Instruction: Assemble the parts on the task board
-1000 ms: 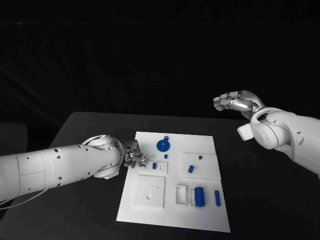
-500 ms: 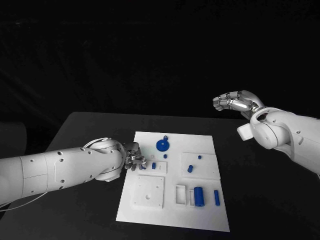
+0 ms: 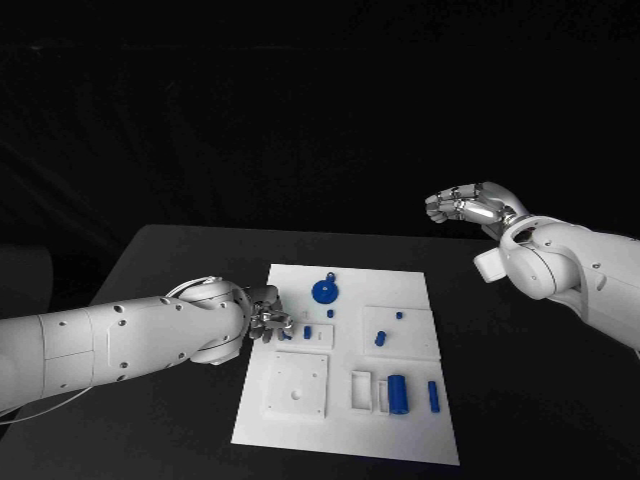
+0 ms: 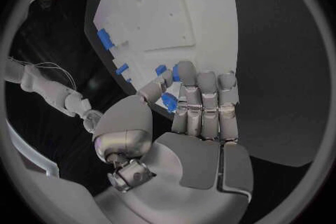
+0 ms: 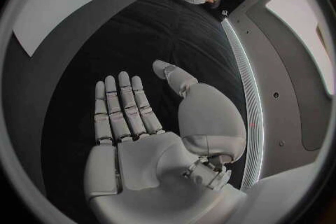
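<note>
The white task board [image 3: 299, 425] lies in the middle of the black table. My left hand [image 3: 270, 322] hovers low over the board's left edge, and a small blue part [image 4: 168, 102] is pinched between its thumb and fingers [image 4: 199, 106]. Beside it on the board are a short blue peg [image 3: 309, 330], a round blue disc [image 3: 325, 291] and a blue cylinder [image 3: 398, 392]. My right hand [image 3: 472, 205] hangs high beyond the board's far right corner; its fingers [image 5: 122, 106] are loosely curved and hold nothing.
A white square block [image 3: 299, 382] and a white slotted holder [image 3: 362, 388] stand on the near half of the board. More small blue pieces [image 3: 381, 337] and a thin blue bar [image 3: 434, 395] lie on its right side. Black table [image 3: 162, 440] surrounds the board.
My left forearm has edged slightly toward the board while its hand stays at the left edge. The right arm has not moved.
</note>
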{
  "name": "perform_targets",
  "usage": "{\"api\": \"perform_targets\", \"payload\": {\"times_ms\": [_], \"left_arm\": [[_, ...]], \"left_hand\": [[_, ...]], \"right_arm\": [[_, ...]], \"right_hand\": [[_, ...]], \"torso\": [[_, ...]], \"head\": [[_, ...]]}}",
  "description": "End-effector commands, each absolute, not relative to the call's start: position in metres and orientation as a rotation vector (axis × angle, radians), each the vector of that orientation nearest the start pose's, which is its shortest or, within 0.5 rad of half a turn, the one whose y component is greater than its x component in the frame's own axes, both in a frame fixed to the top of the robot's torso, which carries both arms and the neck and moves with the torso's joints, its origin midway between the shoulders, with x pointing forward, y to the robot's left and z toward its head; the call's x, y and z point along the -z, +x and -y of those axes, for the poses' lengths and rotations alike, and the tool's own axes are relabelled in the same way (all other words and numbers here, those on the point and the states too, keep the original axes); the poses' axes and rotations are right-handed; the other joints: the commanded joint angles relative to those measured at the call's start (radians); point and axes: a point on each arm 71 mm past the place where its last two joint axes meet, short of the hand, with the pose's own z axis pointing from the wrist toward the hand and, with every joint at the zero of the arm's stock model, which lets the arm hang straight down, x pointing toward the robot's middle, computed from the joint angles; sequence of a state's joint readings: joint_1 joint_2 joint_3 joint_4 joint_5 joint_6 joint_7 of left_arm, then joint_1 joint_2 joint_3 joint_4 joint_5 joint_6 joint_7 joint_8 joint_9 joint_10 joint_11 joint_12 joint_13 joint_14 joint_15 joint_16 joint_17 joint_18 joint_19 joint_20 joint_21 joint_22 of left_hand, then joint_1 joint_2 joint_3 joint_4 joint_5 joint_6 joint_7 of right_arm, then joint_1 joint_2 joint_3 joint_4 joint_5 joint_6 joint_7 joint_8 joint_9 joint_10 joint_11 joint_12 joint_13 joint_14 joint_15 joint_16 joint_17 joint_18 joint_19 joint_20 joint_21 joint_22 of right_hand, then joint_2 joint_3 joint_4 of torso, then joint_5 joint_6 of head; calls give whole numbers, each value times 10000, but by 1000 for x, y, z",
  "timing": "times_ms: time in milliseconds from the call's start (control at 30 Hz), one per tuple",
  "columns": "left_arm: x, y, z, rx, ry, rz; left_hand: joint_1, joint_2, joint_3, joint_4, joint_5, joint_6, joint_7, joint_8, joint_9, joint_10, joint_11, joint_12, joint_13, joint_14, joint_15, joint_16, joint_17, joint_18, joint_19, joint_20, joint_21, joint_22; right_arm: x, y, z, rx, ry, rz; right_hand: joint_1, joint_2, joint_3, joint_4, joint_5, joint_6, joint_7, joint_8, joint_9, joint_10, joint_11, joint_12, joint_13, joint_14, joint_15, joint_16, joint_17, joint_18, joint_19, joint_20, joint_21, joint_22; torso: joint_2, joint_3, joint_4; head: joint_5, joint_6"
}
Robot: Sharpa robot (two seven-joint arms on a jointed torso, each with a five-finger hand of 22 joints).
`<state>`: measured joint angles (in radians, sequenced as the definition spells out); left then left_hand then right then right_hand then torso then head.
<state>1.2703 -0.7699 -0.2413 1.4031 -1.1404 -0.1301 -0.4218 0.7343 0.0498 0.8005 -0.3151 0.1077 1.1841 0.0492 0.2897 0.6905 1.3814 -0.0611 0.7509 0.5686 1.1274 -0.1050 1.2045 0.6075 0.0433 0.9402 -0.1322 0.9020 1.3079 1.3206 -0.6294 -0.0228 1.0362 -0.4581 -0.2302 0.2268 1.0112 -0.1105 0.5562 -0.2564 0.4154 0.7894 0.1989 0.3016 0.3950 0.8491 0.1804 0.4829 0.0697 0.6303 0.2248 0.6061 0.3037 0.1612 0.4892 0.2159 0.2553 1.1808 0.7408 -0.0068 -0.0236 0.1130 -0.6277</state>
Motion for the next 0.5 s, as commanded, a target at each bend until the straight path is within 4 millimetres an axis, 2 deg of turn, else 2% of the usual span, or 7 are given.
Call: {"api": "perform_targets", "payload": {"times_ms": [33, 267, 367, 500], "left_arm": [[251, 489, -221, 3539, -1674, -21181], [249, 489, -222, 3731, -1756, -20888], [249, 490, -223, 3757, -1809, -20785], [249, 490, -224, 3730, -1799, -20829]], "left_hand": [[43, 102, 316, 242, 30, 258, -215, 34, 19, 86, -126, 13, 18, 33, -33, 42, 14, 131, 44, -706, 49, 207], [48, 99, 324, 240, 28, 260, -217, 37, 19, 87, -128, 13, 23, 36, -34, 43, 17, 132, 44, -708, 53, 207], [49, 98, 328, 241, 26, 260, -217, 37, 19, 87, -128, 13, 25, 36, -34, 42, 17, 133, 44, -708, 54, 207], [53, 92, 334, 243, 18, 258, -217, 37, 18, 85, -130, 10, 28, 36, -34, 41, 18, 133, 43, -709, 56, 206]], "right_arm": [[137, 587, 240, -11586, 6797, -14994], [138, 587, 241, -11542, 6831, -14984], [139, 588, 242, -11517, 6849, -14980], [140, 587, 242, -11523, 6855, -15000]], "right_hand": [[-30, 62, -38, -2, 41, 60, 119, 70, -12, 86, -11, -46, -10, -53, 11, 27, -14, -160, -81, -18, -39, 12], [-36, 60, -44, 2, 47, 61, 119, 71, -14, 88, -11, -46, -10, -58, 14, 29, -23, -162, -82, -17, -48, 18], [-35, 61, -44, 2, 50, 60, 119, 70, -15, 87, -11, -48, -10, -61, 14, 29, -27, -162, -84, -17, -52, 21], [-29, 63, -41, -1, 66, 57, 119, 69, -18, 84, -11, -52, -11, -68, 17, 30, -36, -163, -88, -17, -63, 26]], "torso": [[6, -4, 2], [1, 7, -1], [-2, 11, 15], [-4, 6, 13]], "head": [[-21, -2], [-3, -11], [-5, -5], [1, 22]]}}
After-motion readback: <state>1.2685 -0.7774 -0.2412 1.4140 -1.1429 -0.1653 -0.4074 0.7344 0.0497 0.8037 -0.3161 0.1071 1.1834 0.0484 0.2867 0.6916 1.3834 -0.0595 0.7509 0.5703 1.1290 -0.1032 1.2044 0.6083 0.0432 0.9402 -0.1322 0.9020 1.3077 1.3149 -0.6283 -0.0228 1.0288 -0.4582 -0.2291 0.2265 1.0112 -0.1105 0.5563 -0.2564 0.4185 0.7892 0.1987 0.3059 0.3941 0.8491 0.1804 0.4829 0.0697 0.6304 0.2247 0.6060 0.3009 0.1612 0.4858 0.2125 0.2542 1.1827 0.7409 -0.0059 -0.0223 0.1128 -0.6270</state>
